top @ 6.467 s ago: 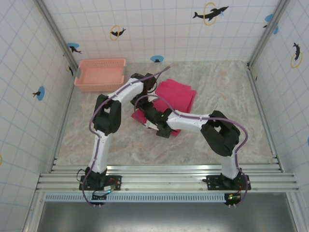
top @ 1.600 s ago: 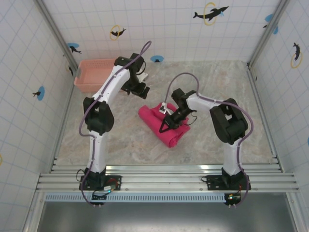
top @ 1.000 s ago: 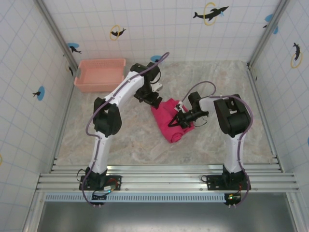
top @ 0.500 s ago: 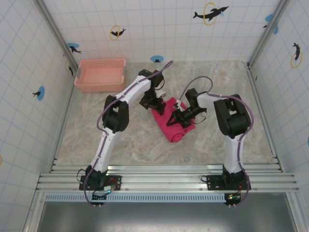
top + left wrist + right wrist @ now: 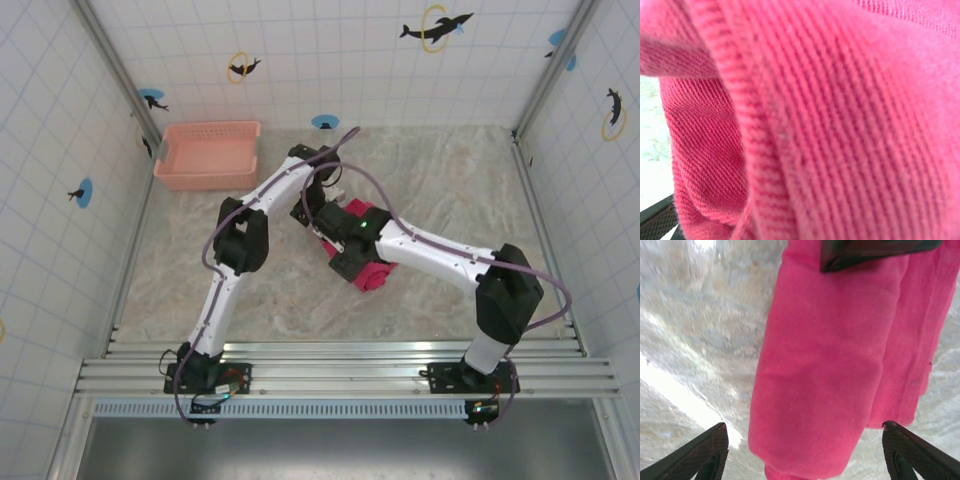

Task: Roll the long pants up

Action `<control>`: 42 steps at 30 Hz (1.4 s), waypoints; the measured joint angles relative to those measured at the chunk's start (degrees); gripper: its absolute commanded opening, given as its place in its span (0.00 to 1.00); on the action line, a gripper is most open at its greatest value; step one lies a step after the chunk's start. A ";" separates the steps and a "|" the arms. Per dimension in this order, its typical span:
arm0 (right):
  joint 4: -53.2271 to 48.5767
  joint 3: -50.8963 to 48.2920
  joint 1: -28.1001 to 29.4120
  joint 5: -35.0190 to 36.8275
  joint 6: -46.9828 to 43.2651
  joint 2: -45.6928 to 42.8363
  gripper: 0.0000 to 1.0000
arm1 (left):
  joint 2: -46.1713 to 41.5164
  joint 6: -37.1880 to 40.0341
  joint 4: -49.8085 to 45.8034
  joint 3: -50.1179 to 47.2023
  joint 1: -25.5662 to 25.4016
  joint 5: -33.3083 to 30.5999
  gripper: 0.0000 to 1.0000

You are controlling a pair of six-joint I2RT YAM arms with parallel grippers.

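Observation:
The long pants [image 5: 373, 275] lie as a magenta-red roll on the marble table top, mostly hidden under both arms in the top view. My right gripper [image 5: 346, 262] hangs over the roll's near end. In the right wrist view the roll [image 5: 820, 365] lies lengthwise between the two dark fingertips [image 5: 710, 450], which stand wide apart and clear of the cloth: my right gripper [image 5: 807, 455] is open. My left gripper [image 5: 318, 222] is pressed against the roll's far end. Its wrist view shows ribbed magenta cloth [image 5: 830, 115] very close, with a black finger [image 5: 657, 222] at the bottom left corner.
A pale salmon-pink lattice basket [image 5: 208, 126] stands at the back left by the tiled wall. Tiled walls close in the table on three sides. Bare marble [image 5: 470, 190] lies to the right of the roll and in front of it.
My right gripper has let go of the roll and opened wide, and its arm has risen to hang over the roll. The left gripper has pushed in against the roll's far end.

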 measured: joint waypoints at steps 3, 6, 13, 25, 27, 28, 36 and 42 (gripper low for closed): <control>0.90 -4.00 3.17 4.50 1.88 0.37 0.83 | -0.02 0.02 0.00 0.00 0.00 -0.02 0.97; 2.67 -6.54 4.74 7.85 3.23 2.14 0.83 | -0.02 0.02 0.02 -0.04 -0.02 -0.04 0.97; 7.43 -6.23 5.66 13.09 3.37 11.76 0.83 | -0.02 0.04 0.07 -0.96 -0.07 -0.13 0.98; 7.30 0.15 5.51 21.51 4.35 20.15 0.59 | -2.62 0.50 2.05 -6.58 -0.15 -0.87 0.97; 7.23 0.24 4.76 20.35 4.00 20.61 0.40 | -3.08 0.50 2.08 -7.52 -0.15 -1.42 0.98; 7.43 0.07 4.13 19.61 3.37 20.68 0.37 | -3.23 0.39 2.25 -7.82 -0.15 -1.53 0.97; 12.59 -3.91 -2.27 4.85 -4.04 13.62 0.22 | -6.27 -1.86 7.52 -8.22 -0.15 -1.70 0.98; 13.86 -4.02 -10.08 -19.76 -6.91 9.18 0.21 | -11.15 -3.74 7.43 -7.06 0.66 -6.91 0.97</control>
